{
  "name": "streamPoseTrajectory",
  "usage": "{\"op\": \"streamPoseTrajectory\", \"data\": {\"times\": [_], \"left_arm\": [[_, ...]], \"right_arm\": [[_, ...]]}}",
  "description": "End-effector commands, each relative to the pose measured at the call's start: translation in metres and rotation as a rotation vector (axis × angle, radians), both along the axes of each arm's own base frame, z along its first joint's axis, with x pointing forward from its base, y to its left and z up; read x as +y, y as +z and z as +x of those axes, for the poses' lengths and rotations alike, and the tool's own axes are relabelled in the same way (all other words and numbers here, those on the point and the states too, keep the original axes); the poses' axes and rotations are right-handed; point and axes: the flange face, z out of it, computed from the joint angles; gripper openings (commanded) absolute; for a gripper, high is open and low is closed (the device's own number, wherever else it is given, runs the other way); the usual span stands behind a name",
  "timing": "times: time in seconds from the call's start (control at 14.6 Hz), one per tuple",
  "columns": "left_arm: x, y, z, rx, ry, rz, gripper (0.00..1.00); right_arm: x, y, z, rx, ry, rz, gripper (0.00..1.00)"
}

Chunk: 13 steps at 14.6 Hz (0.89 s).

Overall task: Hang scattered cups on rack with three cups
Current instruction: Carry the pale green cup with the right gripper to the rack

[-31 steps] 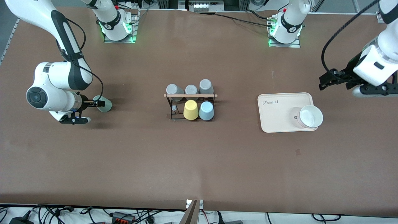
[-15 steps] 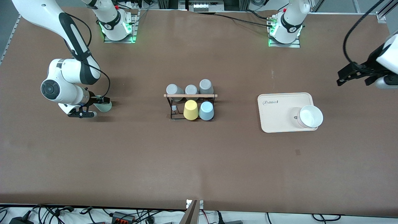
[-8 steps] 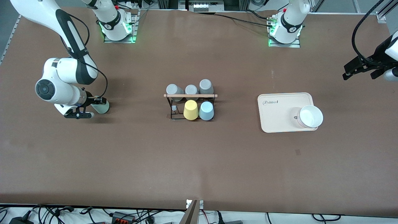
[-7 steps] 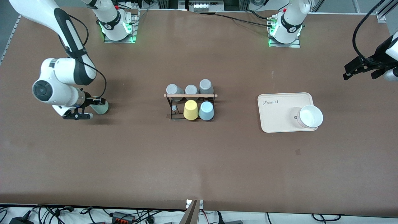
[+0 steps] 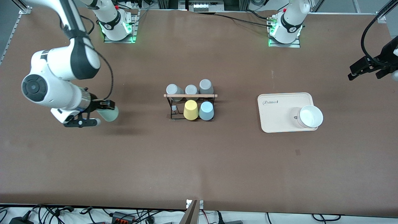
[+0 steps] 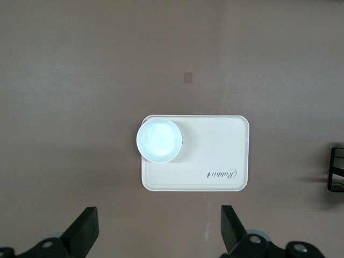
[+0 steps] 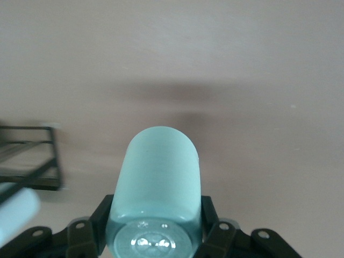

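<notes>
The brown table [image 5: 199, 161] carries everything, and its middle is given over to the rack [image 5: 190, 104], a black wire frame with a wooden rod across the top, placed where either arm could reach it. Toward the left arm's end of the table lies a cream tray [image 5: 279, 116] with a white bowl [image 5: 310, 116] standing on the corner of it nearest the front camera; neither seems to belong to the hanging job. On the rack, three grey cups [image 5: 189, 89] sit in the row farther from the front camera, and in the nearer row a yellow cup [image 5: 190, 109] and the light blue cup [image 5: 206, 110] sit upside down side by side, so the blue one looks already hung and one bare peg remains beside the yellow cup, at the right arm's end of the rack. The mint green cup [image 5: 108, 114] is up in the air in the right gripper [image 5: 104, 109], over the table toward the right arm's end, well apart from the rack; the fingers are pinched on its closed bottom end, with the rim pointing away from the wrist (a hold that would, I judge, let the open mouth be turned down over that free peg). The left gripper [image 6: 158, 236] waits high over the table's edge at its own end, fingers spread wide and holding nothing, the tray below it.
</notes>
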Motion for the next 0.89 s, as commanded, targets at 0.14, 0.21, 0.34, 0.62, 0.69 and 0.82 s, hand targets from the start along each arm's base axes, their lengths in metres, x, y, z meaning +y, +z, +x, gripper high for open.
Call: {"op": "streamPoseTrajectory", "data": {"times": [0.14, 0.21, 0.34, 0.62, 0.69, 0.82], "left_arm": [[-0.007, 0.025, -0.01, -0.001, -0.019, 0.01, 1.0], [-0.007, 0.026, -0.008, -0.004, -0.025, 0.008, 1.0], [-0.006, 0.022, -0.004, 0.0, -0.025, 0.009, 1.0], [-0.004, 0.01, 0.002, 0.022, -0.026, 0.01, 1.0], [-0.001, 0.005, 0.004, 0.031, -0.021, 0.009, 1.0], [-0.001, 0.008, 0.005, 0.016, -0.021, 0.01, 1.0]], "right_arm": [[0.089, 0.024, 0.0, -0.015, -0.099, -0.007, 0.24], [0.105, 0.026, -0.003, -0.021, -0.12, -0.009, 0.24], [0.143, 0.029, -0.01, -0.016, -0.181, 0.016, 0.24], [0.196, 0.021, -0.013, -0.014, -0.248, 0.028, 0.24], [0.208, 0.014, -0.016, -0.008, -0.259, 0.021, 0.25], [0.226, 0.002, -0.02, -0.017, -0.259, 0.02, 0.24]]}}
